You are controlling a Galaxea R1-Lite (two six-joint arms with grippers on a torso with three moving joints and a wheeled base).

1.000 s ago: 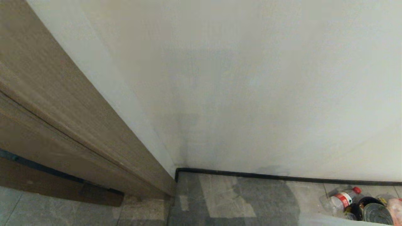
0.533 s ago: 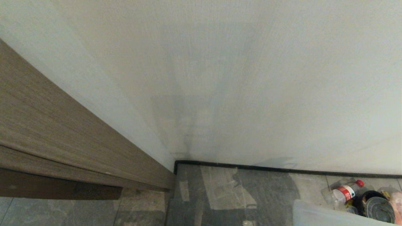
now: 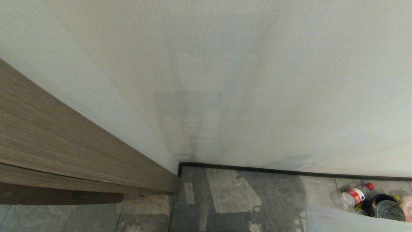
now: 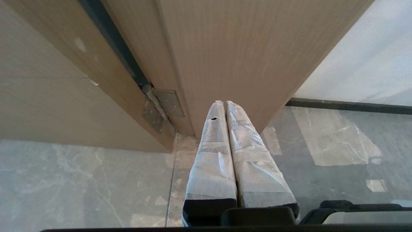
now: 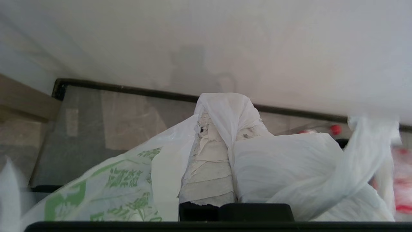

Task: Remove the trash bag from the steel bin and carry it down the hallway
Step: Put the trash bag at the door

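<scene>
Overhead, I see only white wall (image 3: 225, 80), door frame (image 3: 64, 154), tiled floor (image 3: 231, 196) and loose rubbish (image 3: 370, 201); no arms. Left wrist: my left pincer (image 4: 224, 103) is pressed together, empty, near the door hinge (image 4: 162, 104). Right wrist: my right pincer (image 5: 222, 125) pinches the trash bag (image 5: 128, 183), its plastic draped over the fingers. Risk: thin film could tear or slip free under load.
</scene>
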